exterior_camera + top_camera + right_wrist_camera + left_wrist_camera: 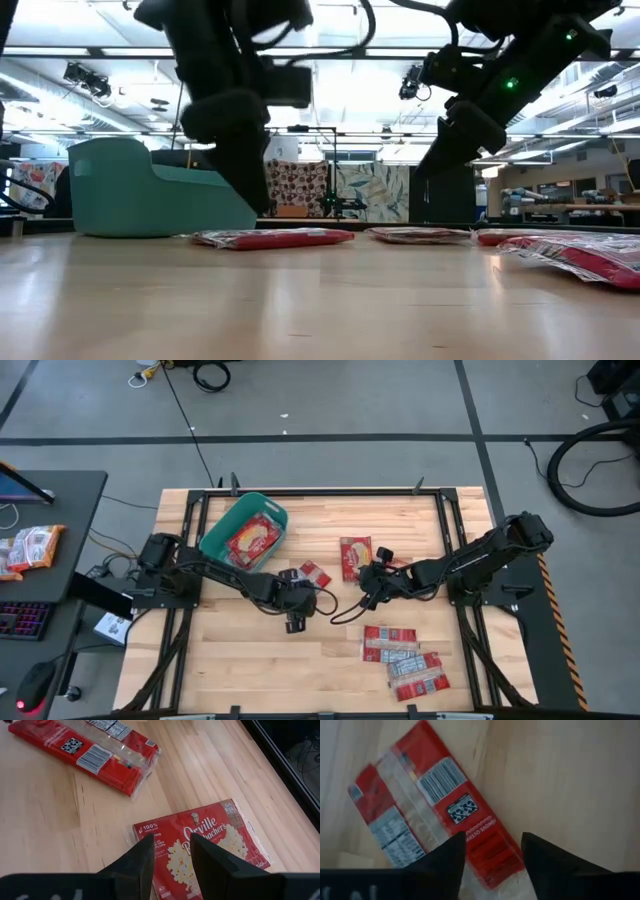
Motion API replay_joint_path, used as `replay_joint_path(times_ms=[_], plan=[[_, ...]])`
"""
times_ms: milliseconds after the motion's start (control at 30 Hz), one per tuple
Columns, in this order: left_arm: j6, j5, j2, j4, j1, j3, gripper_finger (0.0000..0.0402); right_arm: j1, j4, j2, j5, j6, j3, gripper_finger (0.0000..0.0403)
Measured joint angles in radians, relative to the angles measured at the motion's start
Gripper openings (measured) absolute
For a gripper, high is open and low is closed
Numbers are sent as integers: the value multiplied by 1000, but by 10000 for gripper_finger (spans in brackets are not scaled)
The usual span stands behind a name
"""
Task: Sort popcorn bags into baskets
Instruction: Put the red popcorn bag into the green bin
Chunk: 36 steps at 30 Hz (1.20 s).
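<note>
Hiding one bag's (pixel 440 815) end, left claw (pixel 492 855) gapes; right claw (pixel 171 852) half-open, empty

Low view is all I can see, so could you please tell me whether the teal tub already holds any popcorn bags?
Observer: Yes, the high view shows one bag, picture side up, inside the teal tub.
Operator: Thank you. What lies under the left hand?
Observer: The left hand hovers open over a barcode-side-up bag on the table.
Operator: And the right hand?
Observer: The right hand, fingers apart, is over a picture-side-up Orville bag.
</note>
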Motion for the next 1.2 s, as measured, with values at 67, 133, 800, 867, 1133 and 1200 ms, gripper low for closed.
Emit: replay_joint_path(times_ms=[67,133,800,867,1133,1200], plan=[[-42,3,11,0,11,0,219,0,0,0,0,-1,0,130],[-74,1,18,5,23,6,239,0,3,0,0,-2,0,130],[-36,-188,139,-5,20,120,274,51,-170,-55,3,74,-5,130],[-34,-196,140,-17,26,109,274,58,-145,-60,6,72,-6,130],[-48,-149,170,-46,45,107,274,66,-129,-69,11,60,-14,130],[-50,-136,176,-49,48,107,272,67,-139,-70,11,59,-15,130]])
